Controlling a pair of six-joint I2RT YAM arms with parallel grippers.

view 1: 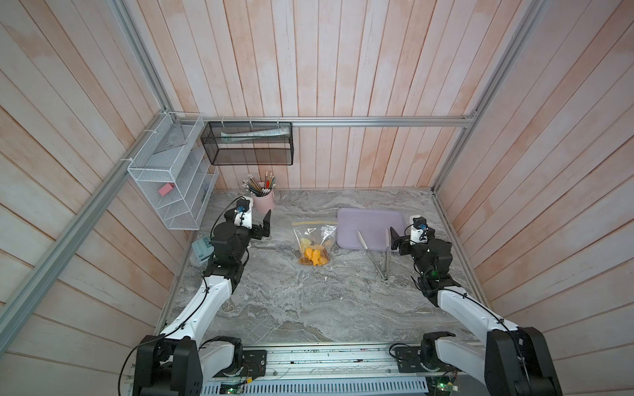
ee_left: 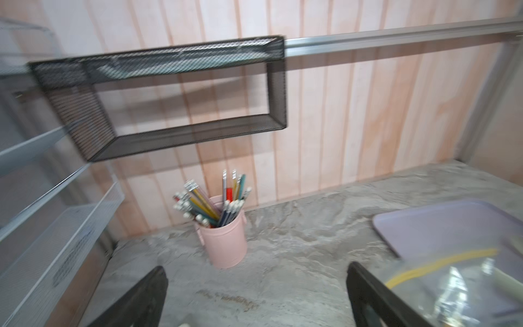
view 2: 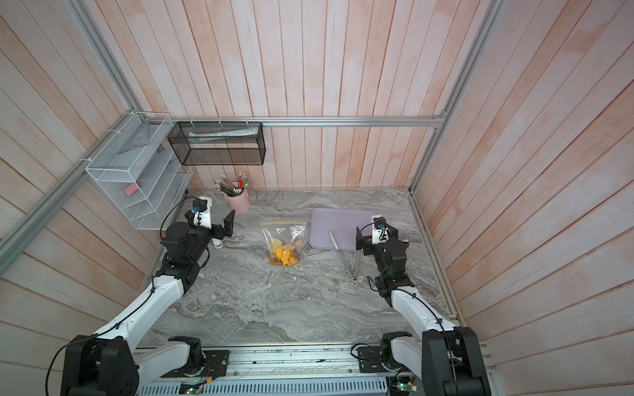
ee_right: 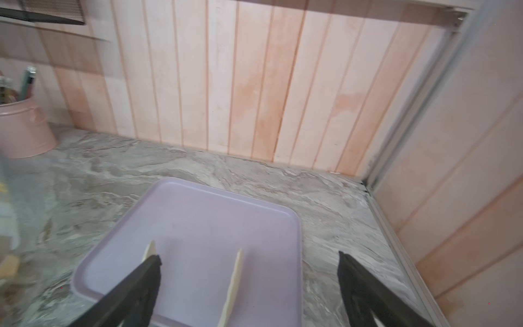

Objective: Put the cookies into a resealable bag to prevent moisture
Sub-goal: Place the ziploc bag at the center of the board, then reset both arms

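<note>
The clear resealable bag [view 1: 319, 233] [view 2: 286, 231] lies flat on the marble table in both top views, its yellow seal strip at the far end. The orange and brown cookies [view 1: 314, 256] [view 2: 284, 255] are heaped inside its near end. My left gripper [view 1: 264, 224] [view 2: 229, 223] hovers to the left of the bag, open and empty; in the left wrist view [ee_left: 254, 267] bare table shows between its fingers and the bag [ee_left: 452, 283] lies beside one finger. My right gripper [view 1: 394, 238] [ee_right: 249, 256] is open and empty over the lilac tray's near right corner.
A lilac tray [view 1: 370, 219] [ee_right: 198, 220] lies right of the bag, with metal tongs [view 1: 377, 253] [ee_right: 233, 277] resting across its near edge. A pink pencil cup [view 1: 263, 202] [ee_left: 223, 240] stands at the back left. A white wire rack [view 1: 168, 185] and black mesh basket [view 1: 247, 144] hang on the walls.
</note>
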